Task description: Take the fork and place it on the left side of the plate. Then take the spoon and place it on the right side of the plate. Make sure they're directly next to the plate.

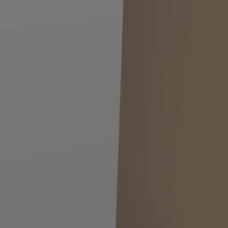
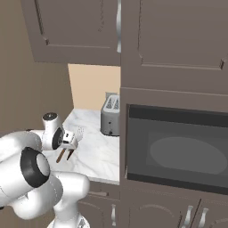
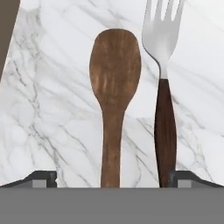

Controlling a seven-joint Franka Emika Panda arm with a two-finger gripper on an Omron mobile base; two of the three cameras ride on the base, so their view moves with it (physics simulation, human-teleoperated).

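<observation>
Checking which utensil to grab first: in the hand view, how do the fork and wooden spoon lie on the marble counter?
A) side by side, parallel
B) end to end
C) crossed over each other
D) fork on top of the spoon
A: the fork lies just beside the wooden spoon, handles parallel, not crossing.

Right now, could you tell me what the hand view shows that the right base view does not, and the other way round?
Hand view alone: the wooden spoon whole and lying parallel beside the fork, and the open gripper above their handles.

Right base view alone: the toaster, the microwave, the upper cabinets and the arm.

Shared: the marble counter and the fork with its pale tines and dark handle, small and partly hidden in the base view.
</observation>
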